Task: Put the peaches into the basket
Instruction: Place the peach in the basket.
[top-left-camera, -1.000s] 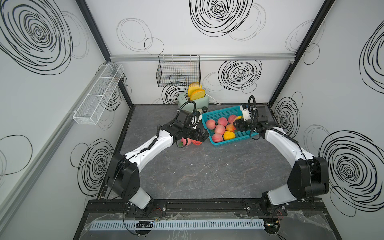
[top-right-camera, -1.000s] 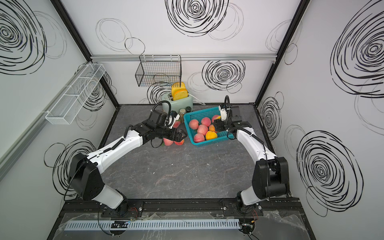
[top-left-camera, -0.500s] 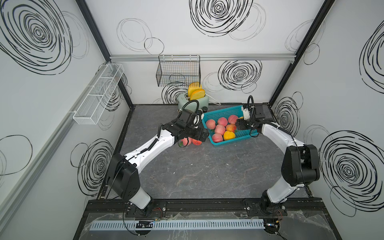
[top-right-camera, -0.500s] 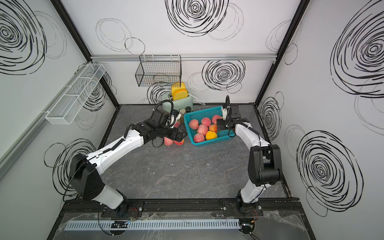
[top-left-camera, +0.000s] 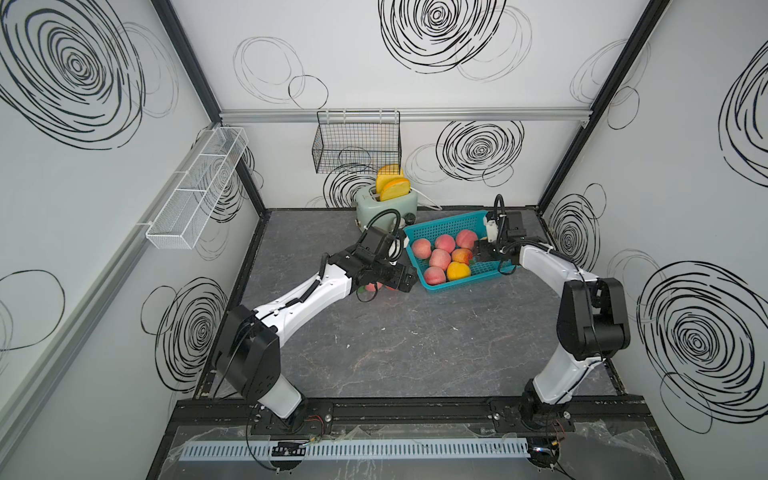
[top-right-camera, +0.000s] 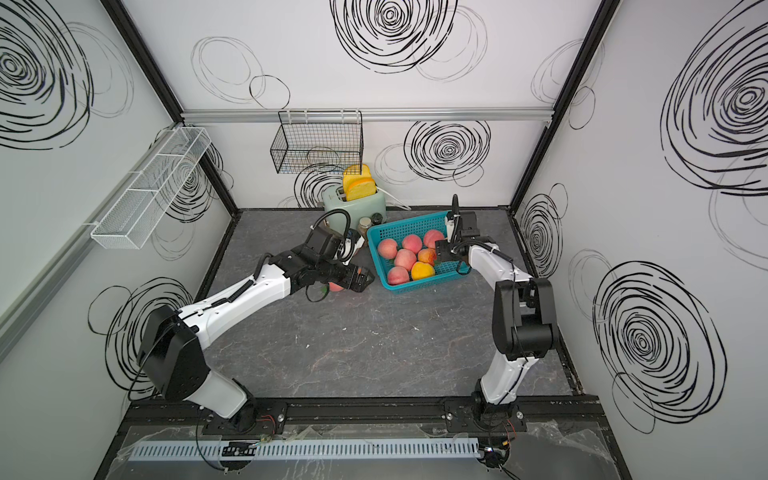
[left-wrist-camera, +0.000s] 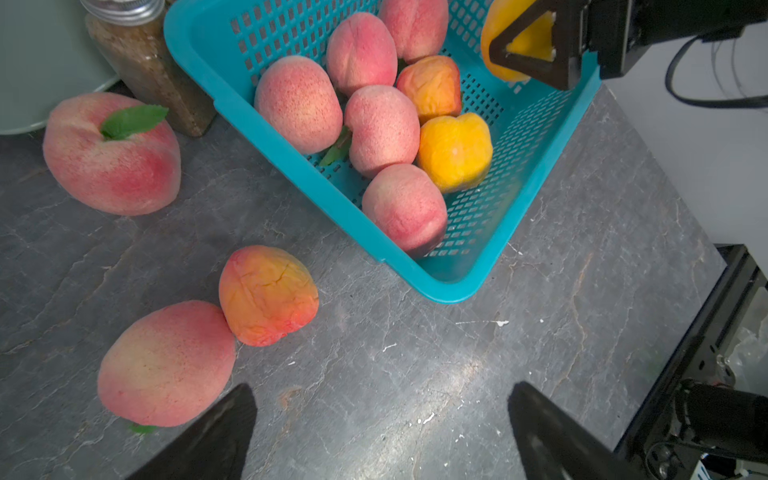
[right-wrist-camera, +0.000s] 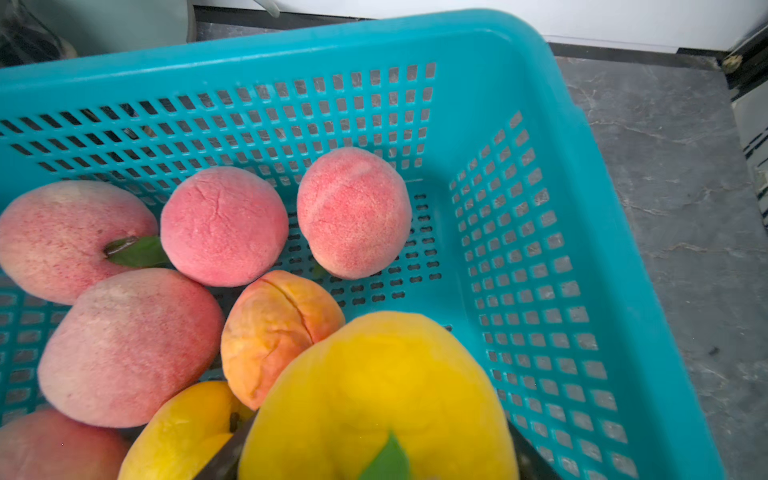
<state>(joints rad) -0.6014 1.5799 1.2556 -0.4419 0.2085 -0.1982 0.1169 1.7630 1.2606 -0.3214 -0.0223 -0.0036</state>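
Right arm swung inward, hand gripping yellow peach over basket

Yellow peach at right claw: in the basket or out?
Out. The right claw grips the yellow peach above the basket, not released.

My stereo head sits high at the front of the cell and looks down and forward across the whole table. Both top views show nearly the same wide, distant scene, with both my arms in it. The camera on my left wrist looks steeply down at the tabletop from close by, past my left gripper, and takes in the teal basket with its peaches. It also catches my right gripper over the basket's far rim. My right wrist camera sits very close above the basket's inside, and the yellow peach fills much of its frame. All views share the basket.
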